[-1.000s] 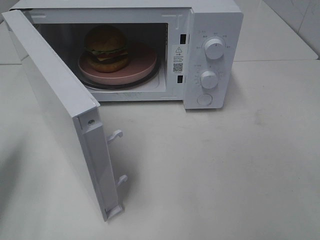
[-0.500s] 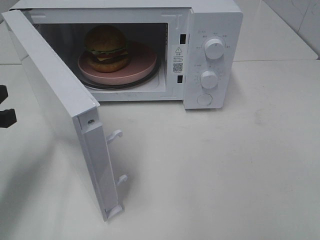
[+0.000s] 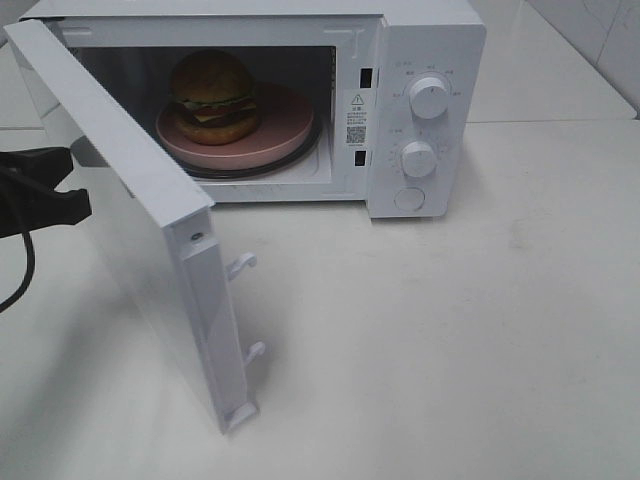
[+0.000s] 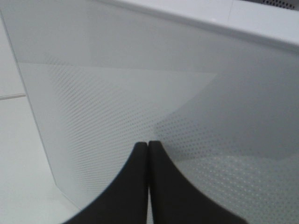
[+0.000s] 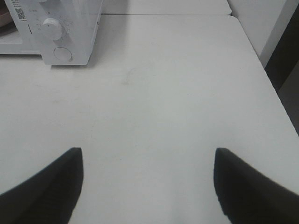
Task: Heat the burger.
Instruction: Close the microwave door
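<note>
Overhead cam: the burger (image 3: 212, 97) sits on a pink plate (image 3: 285, 130) inside the microwave (image 3: 430, 40), toward the left of the cavity, and the door (image 3: 130, 220) hangs wide open. The left gripper (image 3: 60, 195) pokes in from the left edge, just beside the door's outer face.

Left wrist cam: its two black fingers (image 4: 131, 186) are pressed together with nothing between them, tips right up at the door's dotted window. Whether they touch it is hard to call.

Right wrist cam: the right gripper (image 5: 148, 154) hovers over the white table (image 5: 163, 84), jaws spread wide and holding nothing, well apart from the microwave's dials (image 5: 52, 28).
</note>
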